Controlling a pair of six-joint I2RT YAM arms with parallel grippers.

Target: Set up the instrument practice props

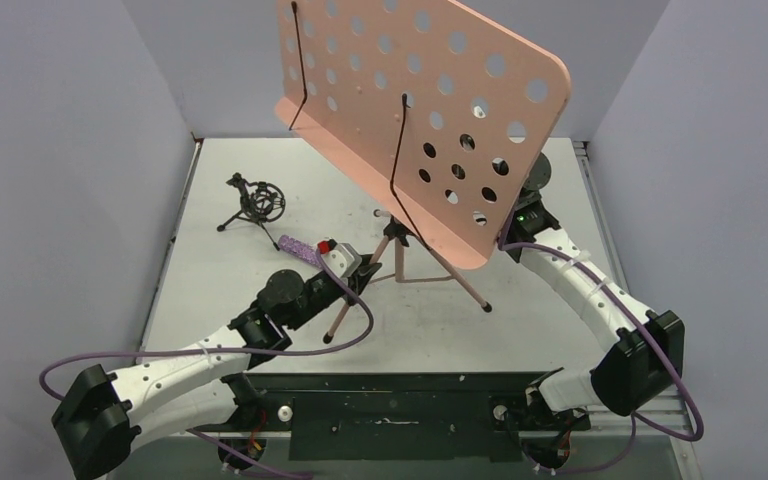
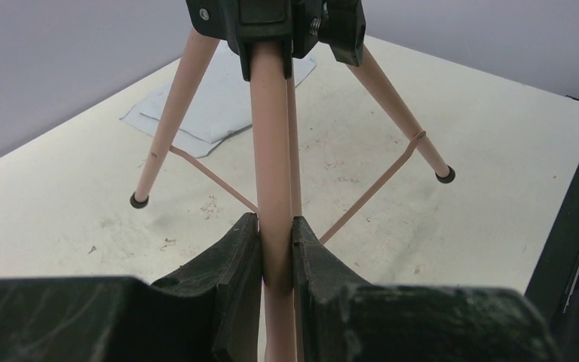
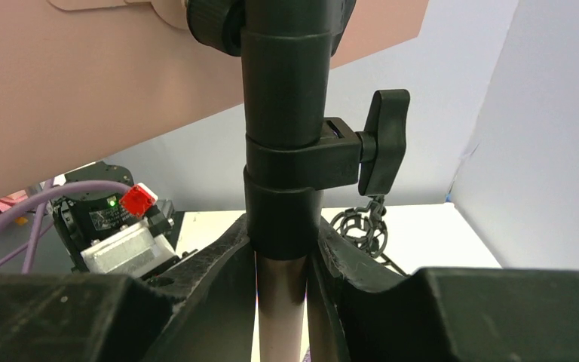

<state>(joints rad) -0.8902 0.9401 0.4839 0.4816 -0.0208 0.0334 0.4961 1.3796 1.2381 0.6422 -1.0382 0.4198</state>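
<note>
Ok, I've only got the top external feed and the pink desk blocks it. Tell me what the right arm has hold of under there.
Observer: The right fingers are shut on the stand pole, just under a black collar with a clamp knob.
Operator: Now report the left one.
Observer: The left fingers clamp one pink leg from both sides, well below the black hub.
Operator: Find me the sheet music.
Observer: White pages lie flat and overlapping on the table behind the legs, under the desk.
</note>
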